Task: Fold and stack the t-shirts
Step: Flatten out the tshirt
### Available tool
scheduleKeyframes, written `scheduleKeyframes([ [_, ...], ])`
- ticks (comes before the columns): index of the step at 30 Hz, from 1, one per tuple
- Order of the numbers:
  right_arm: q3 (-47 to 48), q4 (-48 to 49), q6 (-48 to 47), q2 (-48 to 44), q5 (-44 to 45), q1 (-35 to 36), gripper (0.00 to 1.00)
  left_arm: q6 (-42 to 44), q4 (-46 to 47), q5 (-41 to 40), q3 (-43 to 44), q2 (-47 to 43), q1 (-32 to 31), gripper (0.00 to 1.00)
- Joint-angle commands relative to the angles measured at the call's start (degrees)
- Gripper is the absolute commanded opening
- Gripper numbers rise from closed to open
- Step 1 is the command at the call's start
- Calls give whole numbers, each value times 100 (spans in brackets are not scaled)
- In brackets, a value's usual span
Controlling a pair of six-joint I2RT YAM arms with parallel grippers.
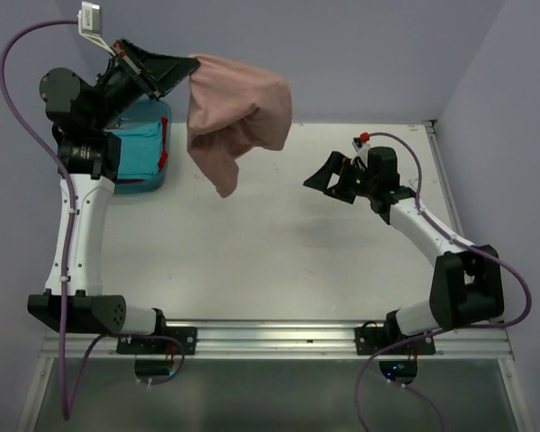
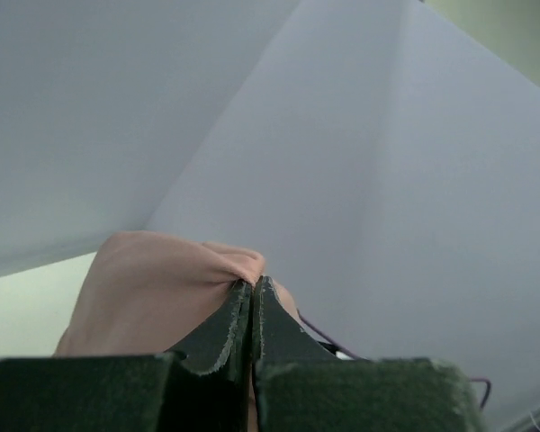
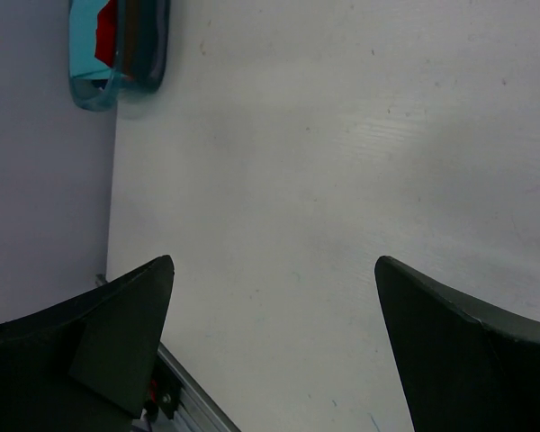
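The left gripper (image 1: 191, 65) sits high at 11 o'clock of the overhead view, its jaws pressed together on a bunched edge of the pink t-shirt (image 1: 241, 108). The shirt hangs crumpled in the air over the far edge of the table (image 1: 270, 243) at 12 o'clock. Its chest print is lost in the folds, and 1 loose corner dangles lowest. At 10 o'clock stands the blue bin (image 1: 144, 186), mostly hidden by the left arm (only part of a turquoise t-shirt (image 1: 135, 144) and a sliver of a red t-shirt (image 3: 106, 34) show inside). The right gripper (image 1: 324, 175) hovers at 2 o'clock, jaws spread wide and holding nothing. It is well above the tabletop.
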Motion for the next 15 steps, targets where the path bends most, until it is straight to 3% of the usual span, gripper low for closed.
scheduleKeyframes([
  [1, -77, 860, 363, 248, -381, 19, 99, -909, 1108, 249, -299, -386, -54, 0],
  [5, -33, 1430, 732, 652, -696, 27, 99, -1130, 1267, 152, -651, -562, -133, 0],
  [8, -225, 2903, 1749, 1160, -1390, 28, 99, -1209, 1320, 178, -678, -545, -291, 0],
  [9, -313, 4248, 2170, 1320, -1740, 54, 99, -1218, 1329, 187, -651, -536, -318, 0],
  [11, -568, 5845, 3611, 1924, -1945, 106, 99, -1227, 1329, 187, -607, -501, -388, 0],
  [12, -613, 7393, 4094, 2128, -2058, 159, 99, -1235, 1311, 196, -564, -484, -397, 0],
  [14, -491, 9207, 5352, 2864, -2173, 221, 99, -1244, 1311, 196, -528, -457, -449, 0],
  [15, -403, 9471, 5713, 3086, -2191, 291, 99, -1253, 1303, 196, -502, -440, -458, 0],
])
